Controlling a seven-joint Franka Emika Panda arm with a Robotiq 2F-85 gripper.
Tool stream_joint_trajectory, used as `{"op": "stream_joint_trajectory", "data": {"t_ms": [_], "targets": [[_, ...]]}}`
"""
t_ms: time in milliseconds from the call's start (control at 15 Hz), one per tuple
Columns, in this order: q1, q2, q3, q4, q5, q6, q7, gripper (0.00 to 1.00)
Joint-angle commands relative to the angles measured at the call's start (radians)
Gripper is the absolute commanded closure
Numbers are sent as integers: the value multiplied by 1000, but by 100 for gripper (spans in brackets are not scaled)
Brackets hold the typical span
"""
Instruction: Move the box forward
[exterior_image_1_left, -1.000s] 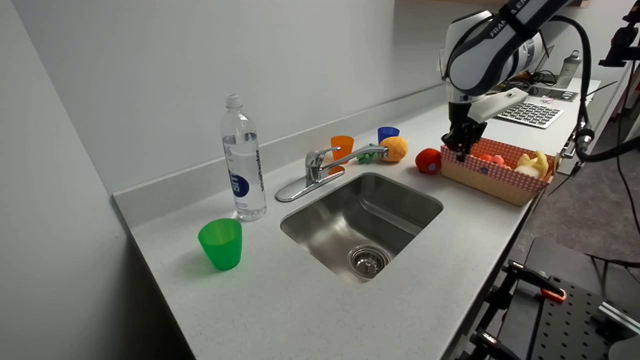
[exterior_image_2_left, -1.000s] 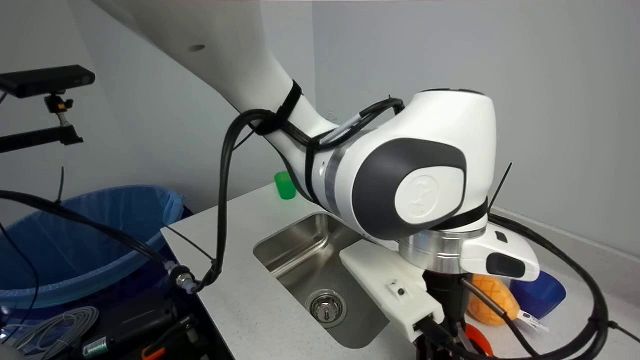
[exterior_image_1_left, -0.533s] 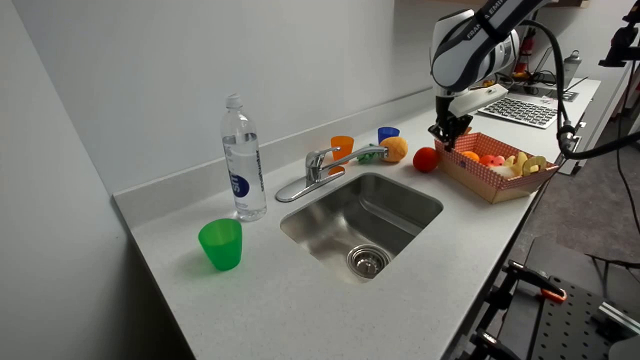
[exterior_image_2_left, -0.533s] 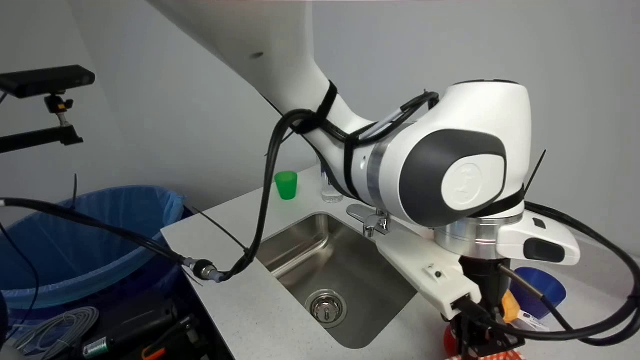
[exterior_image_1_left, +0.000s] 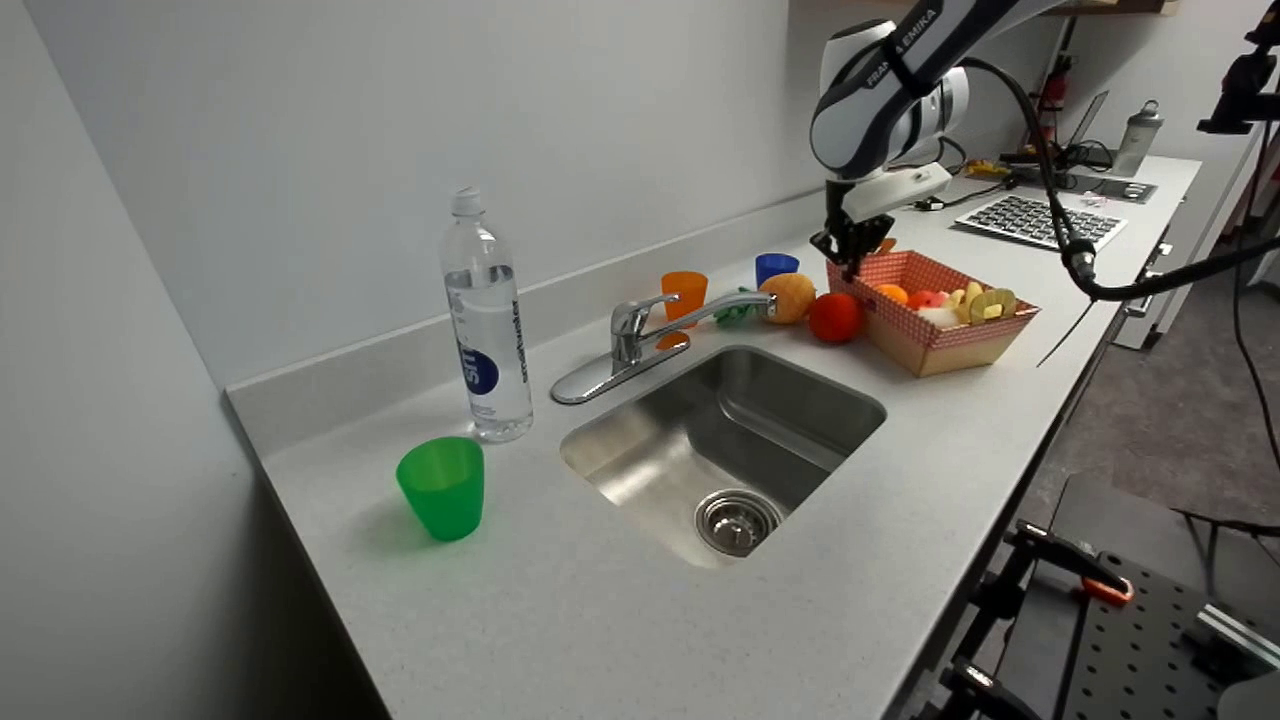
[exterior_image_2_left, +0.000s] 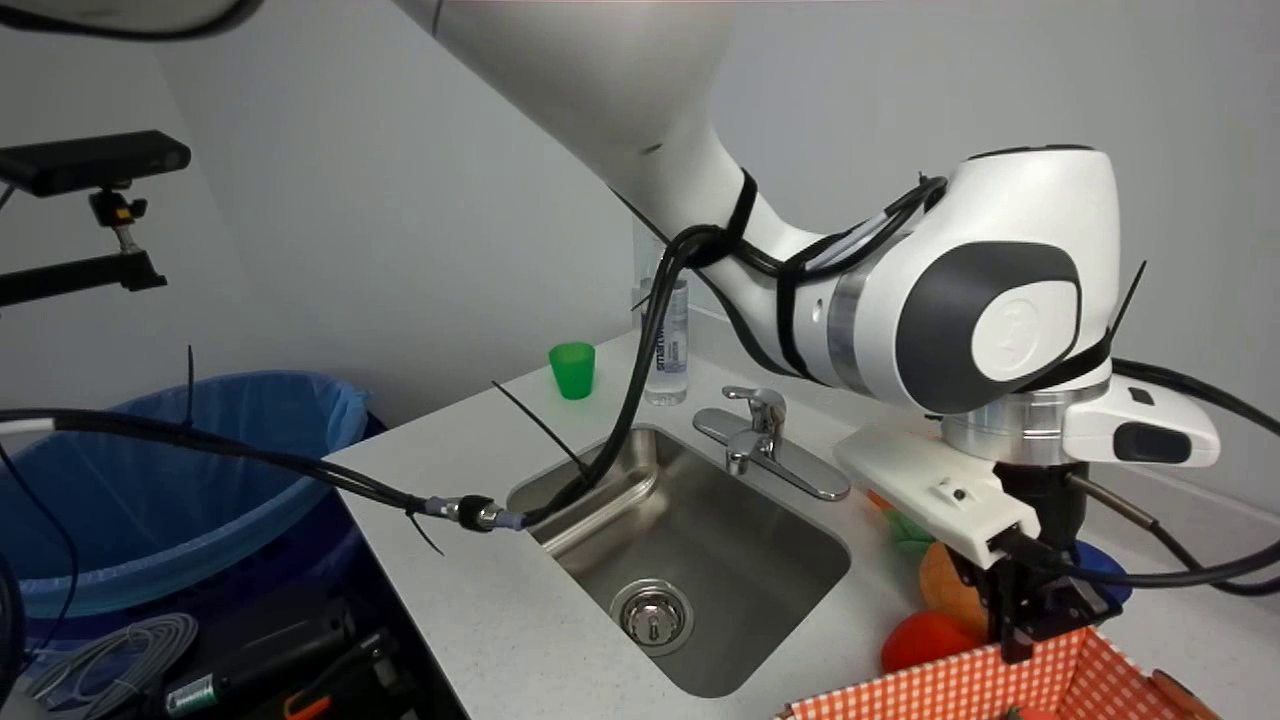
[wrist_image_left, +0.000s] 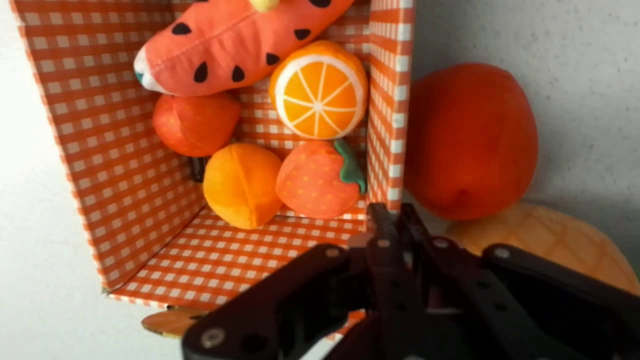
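Observation:
The box (exterior_image_1_left: 940, 352) is tan outside with a red-and-white checked lining. It stands upright on the counter beyond the sink and holds several soft toy fruits. Its checked lining shows at the bottom right of an exterior view (exterior_image_2_left: 960, 690) and across the left of the wrist view (wrist_image_left: 65, 130). My gripper (exterior_image_1_left: 850, 268) is at the box's wall on the sink side, near a corner, pointing down. In the wrist view my fingertips (wrist_image_left: 392, 210) are closed on that thin wall, one finger inside and one outside. The lower finger parts are dark there.
A red round toy (exterior_image_1_left: 836, 318) touches or nearly touches the box's sink-side wall, with an orange pineapple-like toy (exterior_image_1_left: 788, 298) beside it. Blue cup (exterior_image_1_left: 775, 266), orange cup (exterior_image_1_left: 685, 292), faucet (exterior_image_1_left: 640, 340) and sink (exterior_image_1_left: 870, 412) lie further along. A keyboard (exterior_image_1_left: 1035, 220) is behind the box.
The arm and box have moved together, away from the counter's front edge and toward the back wall. The box has come into one exterior view's bottom right. The red toy has shifted slightly toward the pineapple-like toy.

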Motion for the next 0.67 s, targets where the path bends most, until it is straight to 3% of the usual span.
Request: {"op": "stream_joint_trajectory", "data": {"t_ms": [0, 333, 400, 467, 600], "targets": [[7, 84, 11, 158, 69, -34, 6, 98], [3, 94, 33, 206, 112, -38, -21, 98], [2, 89, 36, 206, 116, -44, -25, 67], [3, 79, 37, 194, 113, -37, -32, 65], [1, 61, 41, 183, 114, -44, -51, 50]]}}
